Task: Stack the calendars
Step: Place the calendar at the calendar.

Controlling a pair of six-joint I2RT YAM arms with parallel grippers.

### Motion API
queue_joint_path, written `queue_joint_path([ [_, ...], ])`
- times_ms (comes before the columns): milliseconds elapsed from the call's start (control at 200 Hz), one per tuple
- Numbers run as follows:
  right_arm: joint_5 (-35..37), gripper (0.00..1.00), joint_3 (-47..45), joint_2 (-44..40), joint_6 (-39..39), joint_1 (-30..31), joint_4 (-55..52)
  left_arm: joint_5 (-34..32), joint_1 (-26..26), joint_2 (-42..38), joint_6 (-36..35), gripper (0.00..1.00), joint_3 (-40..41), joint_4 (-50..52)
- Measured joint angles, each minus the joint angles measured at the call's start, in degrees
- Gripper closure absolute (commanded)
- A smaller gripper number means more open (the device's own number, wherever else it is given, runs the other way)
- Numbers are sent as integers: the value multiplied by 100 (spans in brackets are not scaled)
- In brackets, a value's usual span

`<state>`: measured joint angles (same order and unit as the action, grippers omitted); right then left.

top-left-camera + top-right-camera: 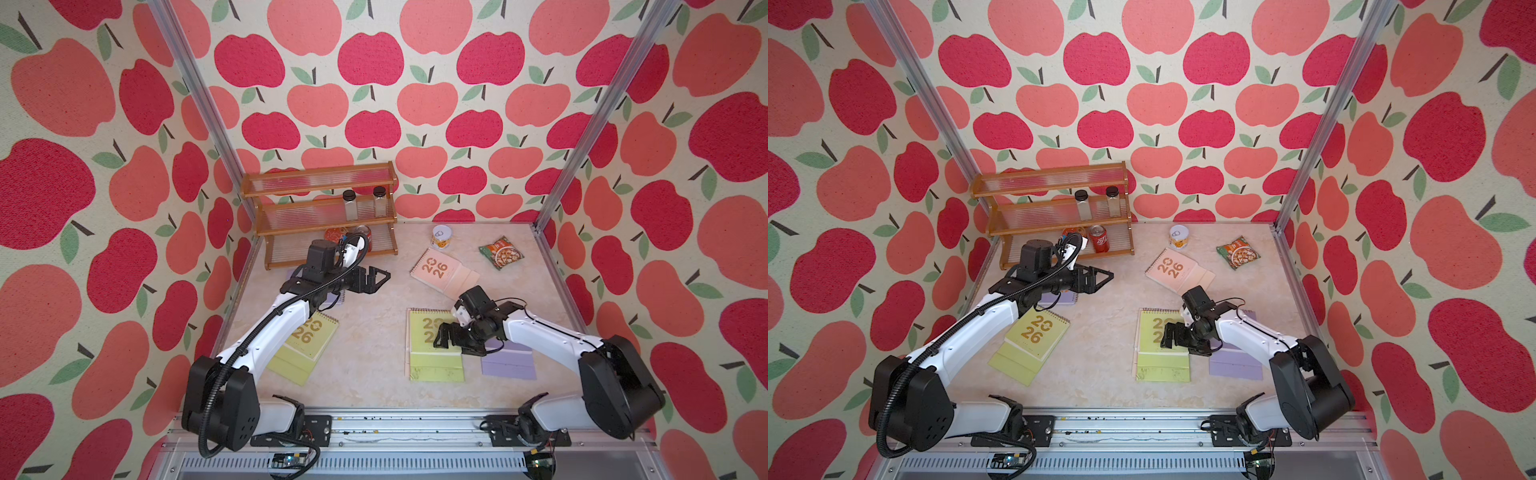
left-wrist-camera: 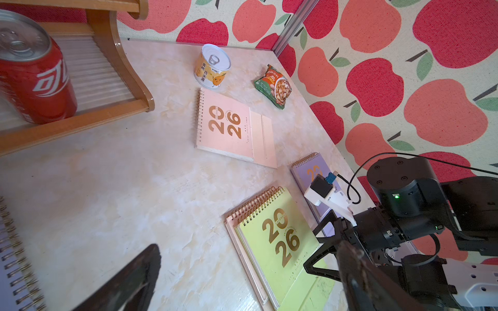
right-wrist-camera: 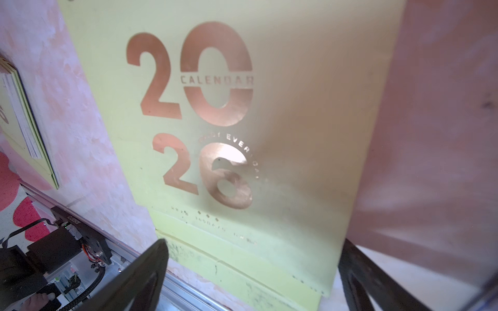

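Note:
Several flat spiral-bound calendars with gold "20 26" lie on the table. In the middle, a yellow-green calendar [image 1: 432, 361] [image 3: 269, 107] rests on a pale pink one whose edge [image 2: 242, 255] shows beside it. My right gripper [image 1: 442, 337] [image 3: 250, 272] hovers just over this pair, open and holding nothing. A lilac calendar [image 1: 509, 363] lies partly under the right arm. Another pale pink calendar [image 1: 436, 270] [image 2: 229, 126] sits further back. A second yellow-green calendar [image 1: 307, 345] and a lilac one [image 1: 334, 299] lie under the left arm. My left gripper [image 1: 380, 280] [image 2: 242, 282] hangs open and empty above the table.
A wooden shelf rack [image 1: 328, 216] at the back left holds two jars and a red cola can [image 2: 35, 72]. A yellow tin [image 1: 440, 237] and a green snack packet [image 1: 500, 251] stand near the back wall. Metal rails edge the table.

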<state>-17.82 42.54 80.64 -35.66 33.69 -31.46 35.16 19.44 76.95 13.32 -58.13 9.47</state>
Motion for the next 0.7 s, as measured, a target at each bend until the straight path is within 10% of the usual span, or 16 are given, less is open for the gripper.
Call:
queue_joint_path([
  [700,151,1,254,2,-87,264,-136,17,7,0,0,0,0,17],
])
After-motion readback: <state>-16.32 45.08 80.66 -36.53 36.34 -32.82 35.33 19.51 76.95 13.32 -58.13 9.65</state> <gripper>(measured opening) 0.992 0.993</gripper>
